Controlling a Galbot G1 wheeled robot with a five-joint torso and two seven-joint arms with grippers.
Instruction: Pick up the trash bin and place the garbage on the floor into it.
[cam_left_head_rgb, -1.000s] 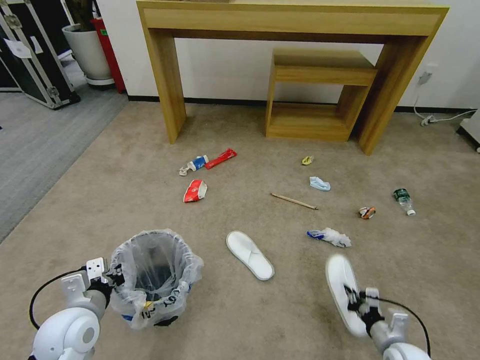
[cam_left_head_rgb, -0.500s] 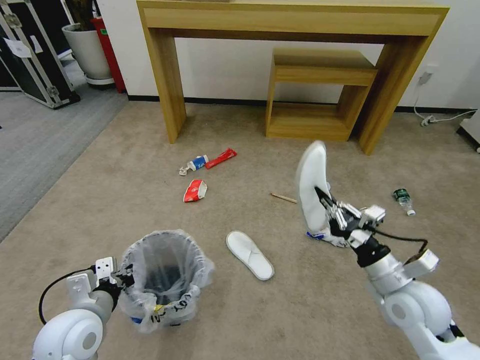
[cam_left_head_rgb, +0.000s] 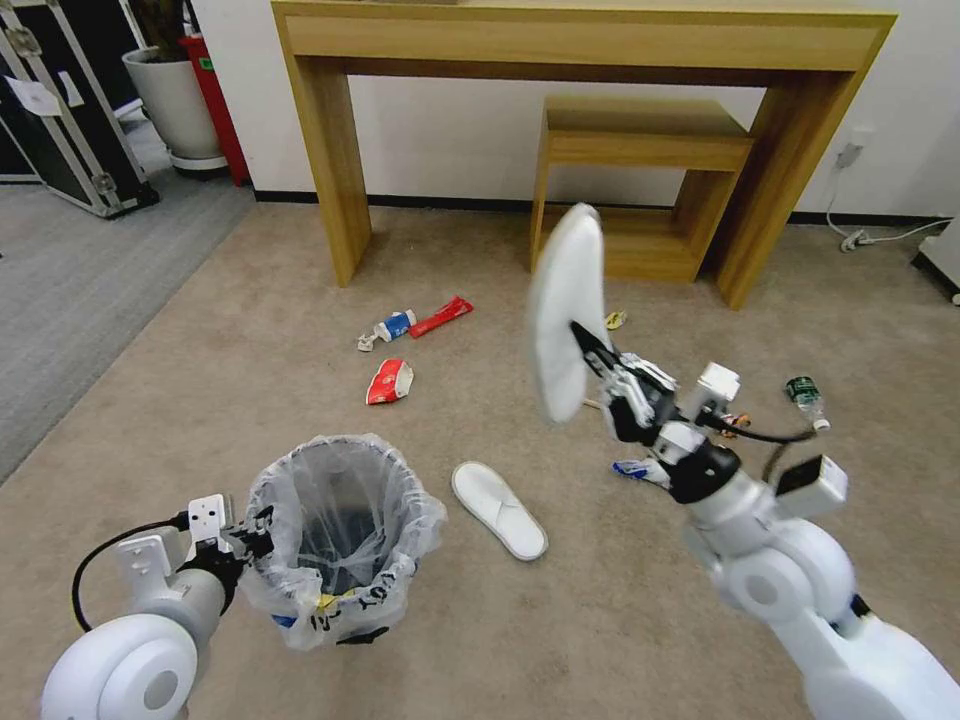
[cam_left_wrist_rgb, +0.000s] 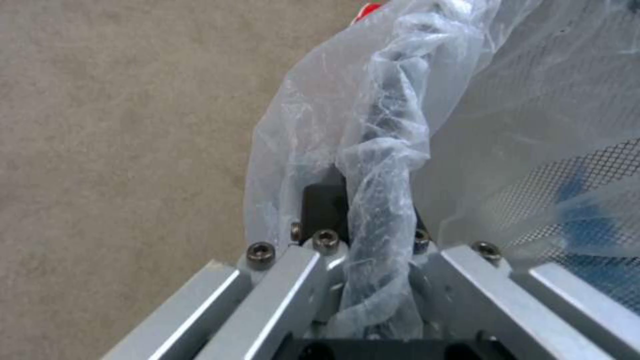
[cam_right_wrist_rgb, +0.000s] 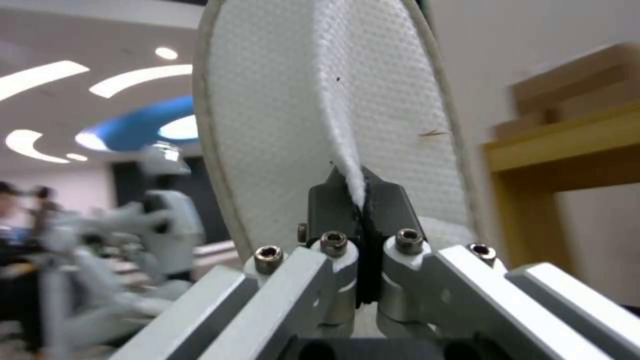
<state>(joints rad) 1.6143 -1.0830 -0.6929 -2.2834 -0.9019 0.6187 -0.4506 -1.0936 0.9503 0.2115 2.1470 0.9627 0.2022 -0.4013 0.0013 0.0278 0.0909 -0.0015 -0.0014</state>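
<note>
Head view: right gripper (cam_left_head_rgb: 600, 375) raised at mid-height, jaws clenched on one white slipper (cam_left_head_rgb: 562, 312) held upright. Left gripper (cam_left_head_rgb: 250, 535) low, jaws clamped on bagged rim of trash bin (cam_left_head_rgb: 340, 535). Second slipper (cam_left_head_rgb: 498, 508) flat on beige floor (cam_left_head_rgb: 250, 380) beside bin; red wrappers (cam_left_head_rgb: 415, 345), bottle (cam_left_head_rgb: 806, 400) scattered farther off, near wooden desk (cam_left_head_rgb: 590, 45)

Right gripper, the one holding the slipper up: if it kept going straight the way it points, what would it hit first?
Probably nothing close: the right gripper points up and away over the carpet to the left, past the wooden desk, slipper leading. Depth is unclear.
</note>
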